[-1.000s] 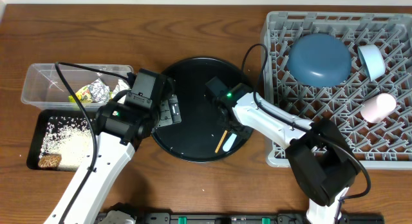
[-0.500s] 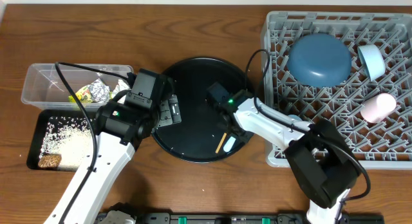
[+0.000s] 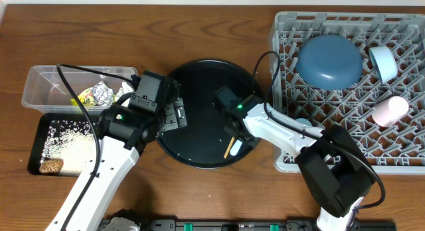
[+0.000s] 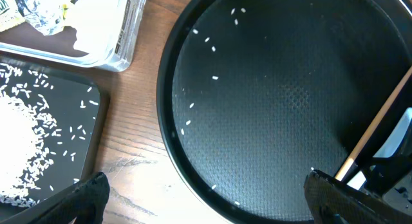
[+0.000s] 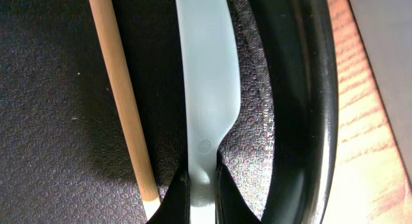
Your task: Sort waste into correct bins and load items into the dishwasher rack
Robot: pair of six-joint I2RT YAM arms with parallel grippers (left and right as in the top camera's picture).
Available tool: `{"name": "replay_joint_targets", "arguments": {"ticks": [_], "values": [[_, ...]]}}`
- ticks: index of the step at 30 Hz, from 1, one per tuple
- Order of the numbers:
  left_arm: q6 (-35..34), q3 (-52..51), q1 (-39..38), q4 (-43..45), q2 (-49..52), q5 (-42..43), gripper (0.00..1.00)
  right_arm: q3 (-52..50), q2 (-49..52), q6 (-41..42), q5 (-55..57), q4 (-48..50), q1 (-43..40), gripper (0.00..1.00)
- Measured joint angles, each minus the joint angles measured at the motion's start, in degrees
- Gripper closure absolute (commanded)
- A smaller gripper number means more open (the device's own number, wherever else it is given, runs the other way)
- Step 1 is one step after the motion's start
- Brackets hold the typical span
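On the large round black tray [image 3: 199,78], close to its right rim: white plastic spoon [image 5: 206,89] lying flat, thin wooden chopstick [image 5: 122,102] just beside it on the left in the right wrist view, with a narrow gap between them. Right gripper [image 5: 201,199] down at the spoon's narrow neck, fingers [image 5: 177,198] drawn nearly together and pinching it from both sides. Left gripper [image 4: 209,205] over the tray's left part, spread wide, nothing between its fingertips [image 4: 84,197]. Below it, a few loose white rice grains [image 4: 212,50] scattered on the tray floor. To the left on the table [image 3: 199,191]: clear plastic tub [image 3: 40,85] with crumpled silver foil [image 3: 101,93] and yellow wrapper [image 3: 86,98]. Just in front of it, shallow black tray [image 3: 33,151] with a heap of rice [image 3: 70,148] and a brown food lump [image 3: 51,166]. At far right, dishwasher rack [image 3: 292,32] holding dark blue plate [image 3: 329,60], light blue cup [image 3: 383,62] and pink cup [image 3: 389,110].
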Motion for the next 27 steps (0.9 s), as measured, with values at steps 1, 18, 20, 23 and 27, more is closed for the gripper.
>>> {"name": "replay_joint_targets", "arguments": {"ticks": [1,18,20,23,27], "values": [[0.00,0.00,0.00,0.00,0.00,0.00,0.02,0.11,-0.07,-1.11,0.00,-0.04,-0.07,0.99],[0.00,0.00,0.00,0.00,0.00,-0.02,0.02,6.10,-26.84,-33.38,-1.40,-15.17,-11.08,0.99],[0.00,0.00,0.00,0.00,0.00,0.00,0.02,6.12,-29.05,-37.68,-1.68,-18.93,-14.25,0.99],[0.00,0.00,0.00,0.00,0.00,0.00,0.02,6.12,-31.43,-43.76,-1.57,-24.17,-20.57,0.99],[0.00,0.00,0.00,0.00,0.00,-0.02,0.02,6.12,-32.54,-50.93,-1.36,-26.71,-30.14,0.99]]}}
